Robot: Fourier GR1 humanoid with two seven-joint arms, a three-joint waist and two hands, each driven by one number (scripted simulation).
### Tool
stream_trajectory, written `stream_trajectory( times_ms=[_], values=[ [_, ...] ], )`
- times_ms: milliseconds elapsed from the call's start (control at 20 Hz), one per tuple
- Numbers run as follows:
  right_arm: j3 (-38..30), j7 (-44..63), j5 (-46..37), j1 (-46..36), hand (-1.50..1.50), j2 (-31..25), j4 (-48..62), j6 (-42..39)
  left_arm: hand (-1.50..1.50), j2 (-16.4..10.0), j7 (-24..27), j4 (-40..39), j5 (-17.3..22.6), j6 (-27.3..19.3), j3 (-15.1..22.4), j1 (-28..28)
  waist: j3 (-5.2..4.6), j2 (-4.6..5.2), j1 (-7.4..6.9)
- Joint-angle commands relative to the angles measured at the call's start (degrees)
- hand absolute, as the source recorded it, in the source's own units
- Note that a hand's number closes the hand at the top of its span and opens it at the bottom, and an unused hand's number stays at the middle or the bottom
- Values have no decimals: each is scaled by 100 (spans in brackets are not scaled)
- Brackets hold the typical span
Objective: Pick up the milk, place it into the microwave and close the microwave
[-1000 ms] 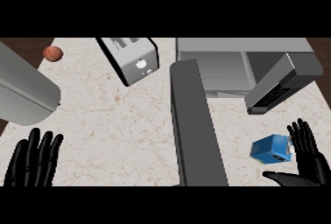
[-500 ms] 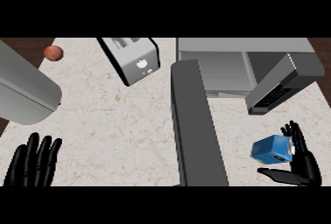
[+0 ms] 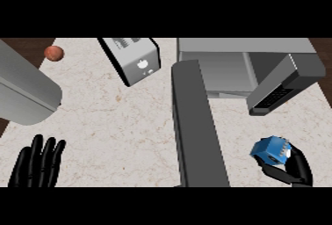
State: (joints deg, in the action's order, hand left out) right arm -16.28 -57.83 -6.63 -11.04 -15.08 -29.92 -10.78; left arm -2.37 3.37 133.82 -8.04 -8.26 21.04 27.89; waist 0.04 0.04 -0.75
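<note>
One-handed hold, near right: right hand point(image 3: 293, 169) curled round blue milk carton point(image 3: 271, 149) (left hand point(image 3: 37, 165) straight-fingered, near left).

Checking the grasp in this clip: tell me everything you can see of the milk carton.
The milk carton is a small blue box, seemingly cardboard, with a paler face bearing dark marks. It sits tilted near the counter's lower right, to the right of the open microwave door. The right hand curls round its lower side, black fingers on both flanks. Whether it rests on the counter cannot be told.
</note>
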Motion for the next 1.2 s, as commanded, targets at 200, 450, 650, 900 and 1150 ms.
stream_trajectory(
  times_ms=[200, 450, 650, 900, 1150],
  values=[
    [489, -821, 141, 227, 150, 191, -502, -1171, -150, 85, 67, -50, -70, -113, 80, 16, 2, -16, 65],
    [608, -979, 144, 106, 150, 615, -170, -655, -150, -64, 136, 40, 29, 4, 119, 319, 9, 2, -18],
    [800, -835, 202, 341, 150, 670, -827, -600, -150, -27, 278, -11, 99, -26, 77, 343, -2, -19, 35],
    [904, -98, 356, 284, 150, 1025, -1464, -146, -150, -287, -170, 366, 600, 113, -505, 290, -7, -17, 62],
    [1173, 826, 249, 49, 150, 1326, -2368, 410, -150, -327, 377, -38, 845, 265, -800, 402, -11, -26, 58]
  ],
)
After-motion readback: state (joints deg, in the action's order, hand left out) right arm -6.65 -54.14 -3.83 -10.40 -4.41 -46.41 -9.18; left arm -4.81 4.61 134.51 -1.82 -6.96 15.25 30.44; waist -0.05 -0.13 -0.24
